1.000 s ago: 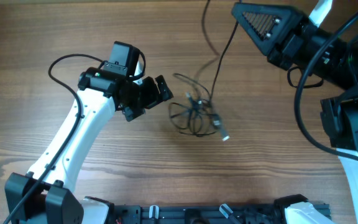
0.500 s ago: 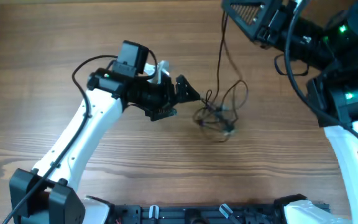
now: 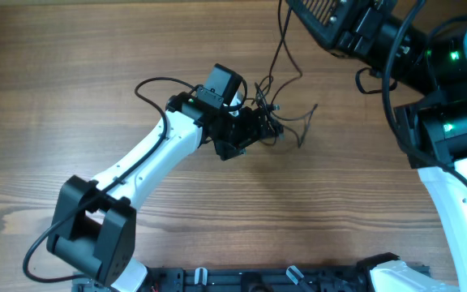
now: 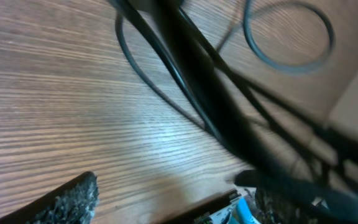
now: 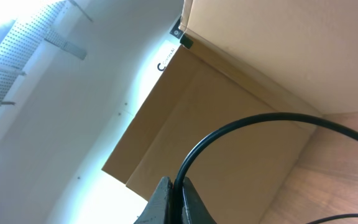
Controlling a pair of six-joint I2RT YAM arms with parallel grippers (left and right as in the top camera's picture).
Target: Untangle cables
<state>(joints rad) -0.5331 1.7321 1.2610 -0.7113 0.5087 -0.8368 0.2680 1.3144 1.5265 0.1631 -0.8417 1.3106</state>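
The cables (image 3: 289, 122) are thin black wires in a loose tangle at the table's far middle. One strand runs up from the tangle to my right gripper (image 3: 294, 6) at the top edge. In the right wrist view my right gripper (image 5: 179, 194) is shut on a thin black cable (image 5: 241, 127) that arcs away to the right. My left gripper (image 3: 262, 126) is at the tangle's left side. In the left wrist view it (image 4: 179, 202) is open, with the cables (image 4: 191, 81) crossing close over its right finger (image 4: 291, 205) and a loop (image 4: 288, 31) lying beyond.
The wooden table (image 3: 136, 49) lies under everything. Brown cardboard (image 5: 241, 74) fills the background of the right wrist view. The right arm's body (image 3: 452, 122) stands at the right edge. A black rail (image 3: 258, 280) runs along the near edge.
My left gripper has moved right, into the tangle. My right gripper has moved only a little, and the tangle has slid toward the far side and spread out.
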